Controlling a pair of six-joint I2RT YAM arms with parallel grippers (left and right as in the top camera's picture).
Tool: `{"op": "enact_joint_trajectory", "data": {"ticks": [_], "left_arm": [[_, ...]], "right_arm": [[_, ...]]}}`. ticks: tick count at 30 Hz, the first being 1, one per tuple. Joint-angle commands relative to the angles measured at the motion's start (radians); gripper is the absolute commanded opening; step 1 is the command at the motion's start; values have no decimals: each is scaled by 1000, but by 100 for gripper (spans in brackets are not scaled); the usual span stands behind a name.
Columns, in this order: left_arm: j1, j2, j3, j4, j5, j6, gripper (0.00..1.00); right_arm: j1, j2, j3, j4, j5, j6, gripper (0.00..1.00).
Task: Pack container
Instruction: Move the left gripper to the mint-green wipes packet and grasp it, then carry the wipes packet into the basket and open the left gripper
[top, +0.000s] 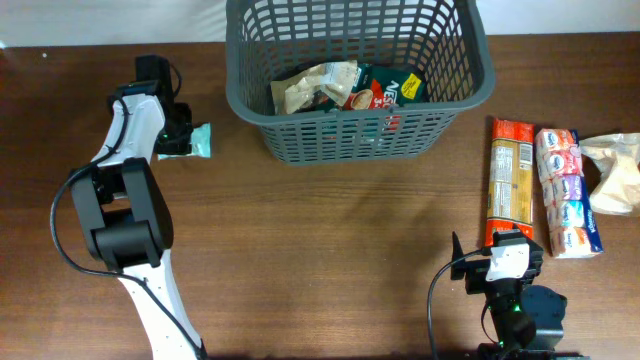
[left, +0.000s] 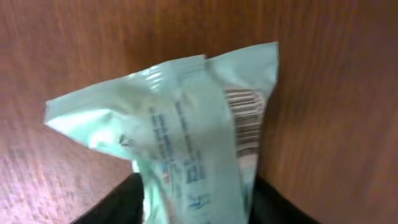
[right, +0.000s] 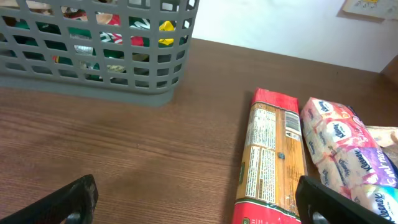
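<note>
The dark grey slotted basket (top: 355, 135) stands at the table's far middle with several food packets inside; it also shows in the right wrist view (right: 93, 81). My left gripper (top: 178, 138) is shut on a pale mint-green packet (top: 198, 141) left of the basket, down at the table; the packet fills the left wrist view (left: 186, 130), its lower end between the two black fingers. My right gripper (top: 497, 258) is open and empty at the near right, just short of the near end of a long red and yellow packet (top: 512, 180), which also shows in the right wrist view (right: 270, 162).
A pack of tissue packets (top: 567, 192) lies right of the long packet, also in the right wrist view (right: 345, 146). A beige crumpled bag (top: 618, 172) lies at the far right edge. The basket holds a beige packet (top: 312, 88) and a dark green packet (top: 385, 90).
</note>
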Motion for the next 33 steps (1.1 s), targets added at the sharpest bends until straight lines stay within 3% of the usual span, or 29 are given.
{"op": "enact_joint_trajectory", "data": {"ticks": [1,6,8,11,17,21,28,30,33], "left_arm": [[2,14,0,-12,-49,12,30],[2,19,0,-19,-48,20,2],[2,19,0,-18,-39,31,2],[2,19,2,-4,-8,138,2],[3,-7,51,0,153,549,2],[2,-61,149,-31,268,908,2],[1,-217,486,-252,268,1353,2],[-1,-291,678,-328,272,1504,2],[-15,-376,826,-347,357,1622,2]], "right_arm": [[-8,-6,-8,2,-5,8,99],[-8,-6,-8,2,-5,8,99],[-8,-6,-8,2,-5,8,99],[-8,-6,-8,2,-5,8,99],[-8,-6,-8,2,-5,8,99],[-8,-6,-8,2,-5,8,99],[-8,-7,-8,2,-5,8,99],[-8,-6,-8,2,-5,8,99],[-8,-6,-8,2,-5,8,99]]}}
